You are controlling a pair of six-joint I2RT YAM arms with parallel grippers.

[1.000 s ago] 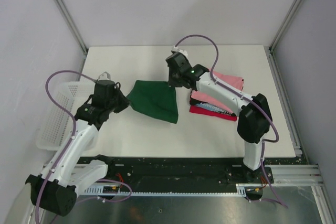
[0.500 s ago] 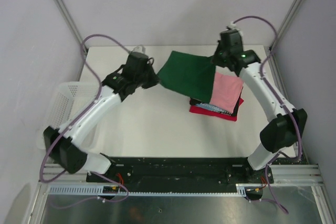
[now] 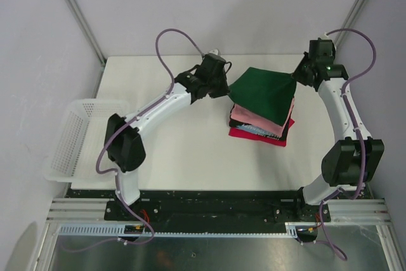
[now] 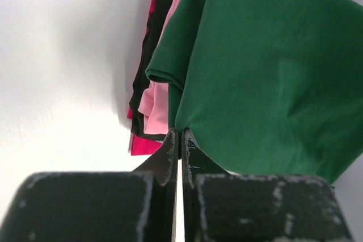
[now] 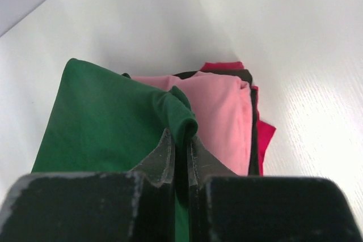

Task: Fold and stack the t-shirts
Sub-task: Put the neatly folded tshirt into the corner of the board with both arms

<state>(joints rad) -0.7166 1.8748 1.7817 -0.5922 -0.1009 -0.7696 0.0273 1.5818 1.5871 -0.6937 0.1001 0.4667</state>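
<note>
**Over the pile (image 3: pixel 260 126), holding up a green shirt (image 3: pixel 265 95)**

At the far right part of the white table (image 3: pixel 190 157), gripping the green shirt from both sides. On the left, closed tight with the left gripper (image 3: pixel 223 85) on one corner of the cloth. From the left wrist, looking down two black fingers (image 4: pixel 164 161) pressed together, with the green edge caught at their tips. On the right, closed tight with the right gripper (image 3: pixel 298 75) on the other corner. From the right wrist, looking at a small bunch of green cloth squeezed between the fingers (image 5: pixel 161 157).

Between the two grippers, spread out wide and flat, covering most of the pile. Cannot tell whether lying on the pile or hanging just above it. Under the green cloth, peeking out at the near side: a folded pink shirt (image 3: pixel 248 118) on top, then a black shirt (image 4: pixel 148 55), then a red shirt (image 3: pixel 254 135) at the bottom. At the left edge of the table, well apart from all the shirts: a white basket (image 3: pixel 73 138).
</note>
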